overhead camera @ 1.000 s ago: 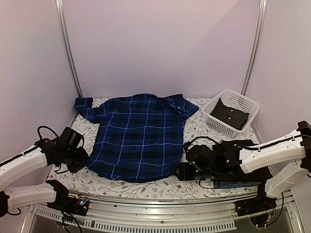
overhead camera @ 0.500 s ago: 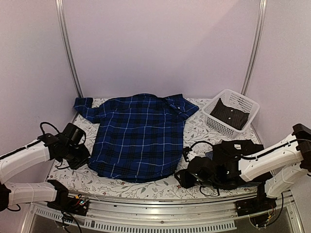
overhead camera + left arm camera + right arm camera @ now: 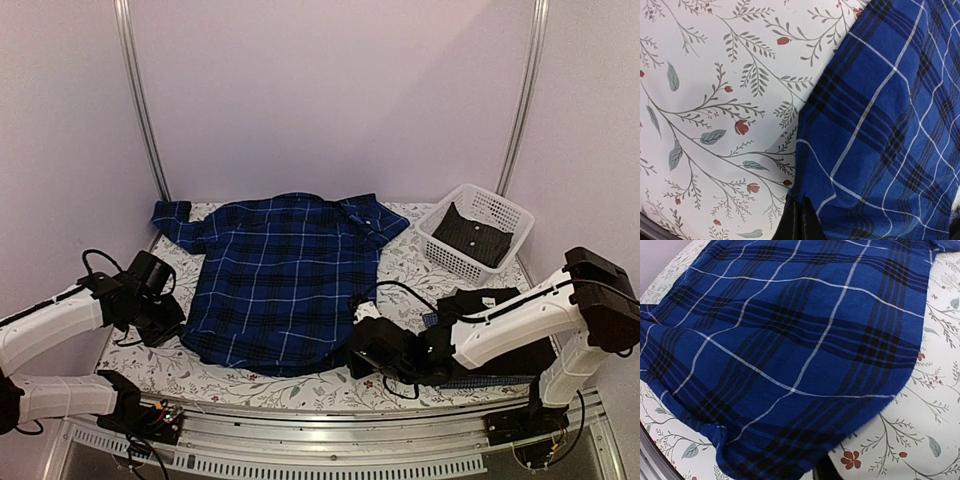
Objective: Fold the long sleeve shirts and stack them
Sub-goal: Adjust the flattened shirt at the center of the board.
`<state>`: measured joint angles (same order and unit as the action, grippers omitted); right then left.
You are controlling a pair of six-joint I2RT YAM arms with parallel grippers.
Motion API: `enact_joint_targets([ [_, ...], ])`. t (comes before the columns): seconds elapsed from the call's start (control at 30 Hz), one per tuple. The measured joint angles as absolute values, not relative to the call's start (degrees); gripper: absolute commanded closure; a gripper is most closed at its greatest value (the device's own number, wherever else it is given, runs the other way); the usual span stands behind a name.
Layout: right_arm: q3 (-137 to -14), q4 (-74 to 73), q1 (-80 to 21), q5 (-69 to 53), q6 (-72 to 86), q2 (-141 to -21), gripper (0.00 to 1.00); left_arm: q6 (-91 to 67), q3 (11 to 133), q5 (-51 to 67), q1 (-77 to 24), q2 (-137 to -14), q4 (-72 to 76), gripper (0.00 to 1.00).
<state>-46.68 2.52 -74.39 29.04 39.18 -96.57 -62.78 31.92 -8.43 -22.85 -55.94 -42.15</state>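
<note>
The dark blue plaid shirt [image 3: 285, 280] lies spread flat, collar toward the back wall. My left gripper [image 3: 176, 326] is at its lower left hem. In the left wrist view the fingers [image 3: 800, 222] are pressed together on the edge of the plaid shirt [image 3: 880, 125], so it is shut on the hem. My right gripper [image 3: 362, 352] is at the lower right hem. There the plaid shirt [image 3: 790, 340] drapes over the jaws, with only one dark finger [image 3: 824, 473] showing, so their gap is hidden. A black shirt [image 3: 474, 236] with white buttons lies in the basket. Fine blue check cloth [image 3: 478, 382] peeks out under the right arm.
The white lattice basket [image 3: 505, 212] stands at the back right. The floral tablecloth [image 3: 400, 270] covers the table. Dark cloth [image 3: 520, 355] lies under the right forearm. Metal posts rise at both back corners, and the table's front rail runs along the near edge.
My right arm has swung left from beside the dark pile to the plaid shirt's lower right hem, its jaws narrowing. The left gripper shifted slightly toward the hem and stayed shut.
</note>
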Motion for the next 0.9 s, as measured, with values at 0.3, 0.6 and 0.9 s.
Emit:
enact_joint_targets([
  [0.3,-48.86,-13.96,-74.67,27.86,50.59,-94.8,1.0,-61.95,31.97,-8.36,-22.15,-55.94,-42.15,1.0],
  [0.6,-45.93,-20.27,-75.02,21.8,60.31,-93.71,0.9,-61.78,31.46,-6.94,-21.96,-55.94,-41.58,0.96],
  [0.9,-45.78,-25.02,-75.11,19.07,61.89,-87.44,0.53,-61.98,30.79,-5.52,-21.67,-55.07,-42.92,0.52],
])
